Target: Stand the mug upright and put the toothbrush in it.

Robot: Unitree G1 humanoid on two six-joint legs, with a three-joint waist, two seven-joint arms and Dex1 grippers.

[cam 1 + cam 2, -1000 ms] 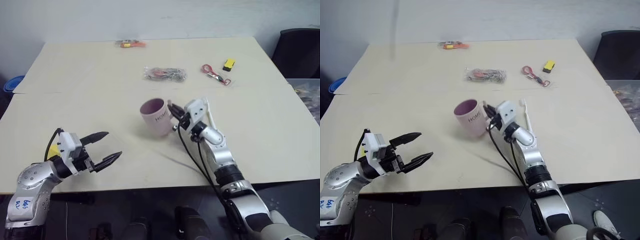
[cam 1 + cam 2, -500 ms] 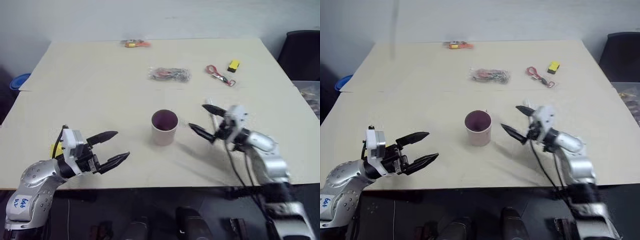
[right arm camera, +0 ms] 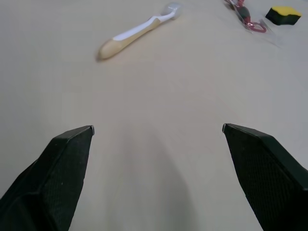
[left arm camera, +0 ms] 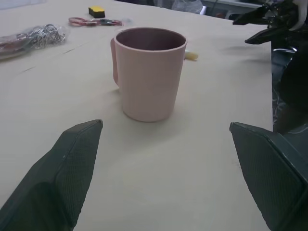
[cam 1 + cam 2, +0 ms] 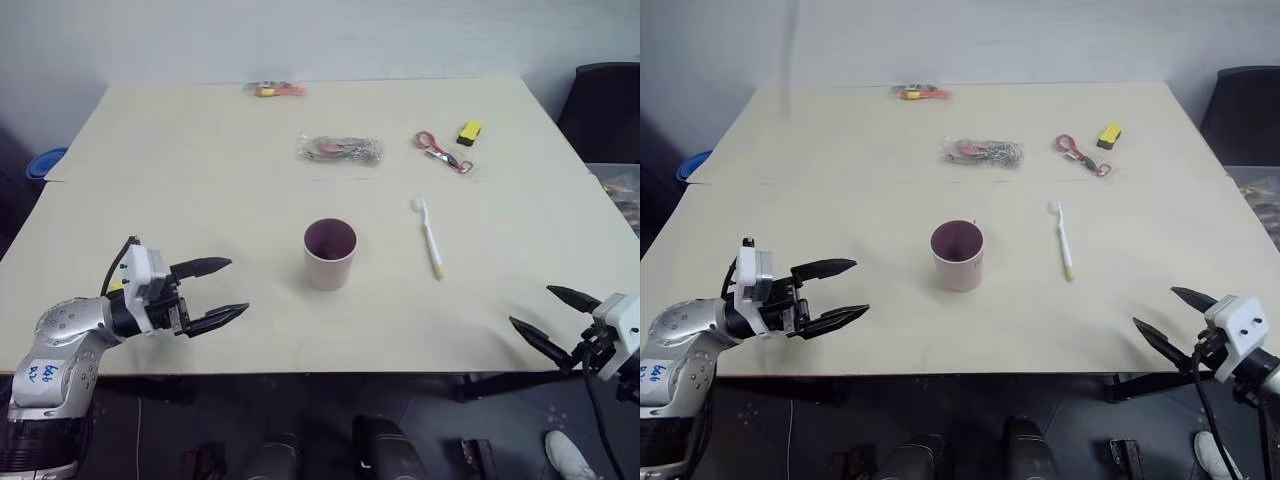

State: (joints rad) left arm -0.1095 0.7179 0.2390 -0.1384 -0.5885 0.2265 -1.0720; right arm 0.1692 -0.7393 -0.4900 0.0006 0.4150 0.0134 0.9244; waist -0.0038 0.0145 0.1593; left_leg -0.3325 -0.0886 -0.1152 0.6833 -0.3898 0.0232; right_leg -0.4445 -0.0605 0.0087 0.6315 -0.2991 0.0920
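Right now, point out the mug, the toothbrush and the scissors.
mug [image 5: 329,262], left eye view, on its pink outer wall below the rim.
toothbrush [image 5: 430,237], left eye view, on the middle of its handle.
scissors [image 5: 440,152], left eye view, near where its red handles meet the blades.

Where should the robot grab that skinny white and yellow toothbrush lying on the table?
Probably around the middle of the handle of the slim white and pale yellow toothbrush, coming from above. It lies flat on the beige table, bristle head pointing away from the robot, so fingers must straddle its thin sides. The open right gripper is nearest; the upright pink mug stands apart, out of the way.
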